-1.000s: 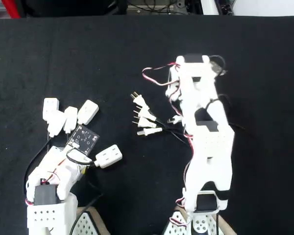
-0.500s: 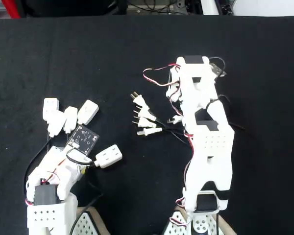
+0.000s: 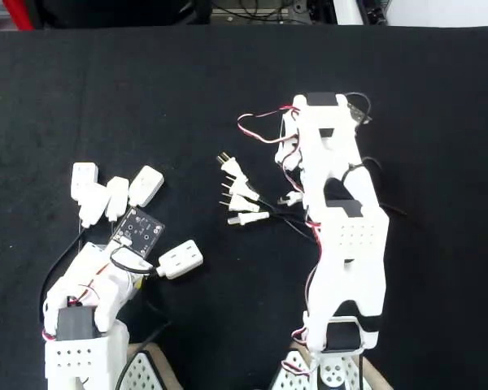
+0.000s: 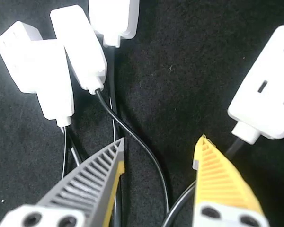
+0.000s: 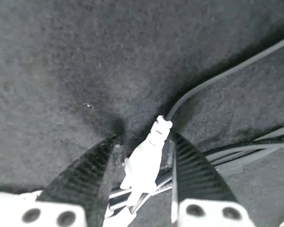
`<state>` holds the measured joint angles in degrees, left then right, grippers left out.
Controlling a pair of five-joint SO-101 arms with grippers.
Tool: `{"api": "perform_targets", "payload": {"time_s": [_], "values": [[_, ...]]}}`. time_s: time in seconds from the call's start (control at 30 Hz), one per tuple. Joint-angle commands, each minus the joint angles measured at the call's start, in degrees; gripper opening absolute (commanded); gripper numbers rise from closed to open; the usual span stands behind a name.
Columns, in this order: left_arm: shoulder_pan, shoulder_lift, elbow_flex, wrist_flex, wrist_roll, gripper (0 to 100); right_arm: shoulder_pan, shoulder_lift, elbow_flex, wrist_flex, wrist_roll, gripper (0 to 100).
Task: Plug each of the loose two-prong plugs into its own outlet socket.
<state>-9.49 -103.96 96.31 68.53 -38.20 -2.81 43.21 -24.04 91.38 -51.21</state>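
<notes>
Change: almost nothing moved; the right arm (image 3: 346, 244) only shifted a little.
Right gripper (image 5: 144, 137): closing on one plug (image 5: 146, 158); other plugs (image 3: 240, 195) lie near.
Left gripper (image 4: 161, 138): fingers apart above the sockets (image 3: 114, 195) and cords (image 4: 112, 75).
Meaning: no plug in yet.

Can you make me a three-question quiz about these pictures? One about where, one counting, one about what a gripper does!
1. Where do the loose plugs lie? A) between the sockets and the right arm B) on the sockets C) at the far edge
2. How many white sockets are there? A) two B) five C) nine
3. The right gripper's fingers are: A) wide open B) shut on a socket C) closing on a white plug
Answers: 1 A, the high view shows it; 2 B, four clustered, one apart; 3 C, the plug sits between them, not yet pinched.
</notes>
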Motion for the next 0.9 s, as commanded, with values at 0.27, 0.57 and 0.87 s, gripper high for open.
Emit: {"api": "perform_targets", "payload": {"time_s": [0.27,0.57,0.87], "values": [[0.3,-0.4,1.0,-1.1,-0.5,24,-0.3,-0.4,-0.9,-0.3,8.1,3.7],[0.3,-0.4,1.0,-1.1,-0.5,24,-0.1,-0.2,-5.4,-0.4,25.8,1.2],[0.4,-0.4,1.0,-1.1,-0.5,24,-0.1,6.9,-14.8,-0.3,68.3,1.5]]}}
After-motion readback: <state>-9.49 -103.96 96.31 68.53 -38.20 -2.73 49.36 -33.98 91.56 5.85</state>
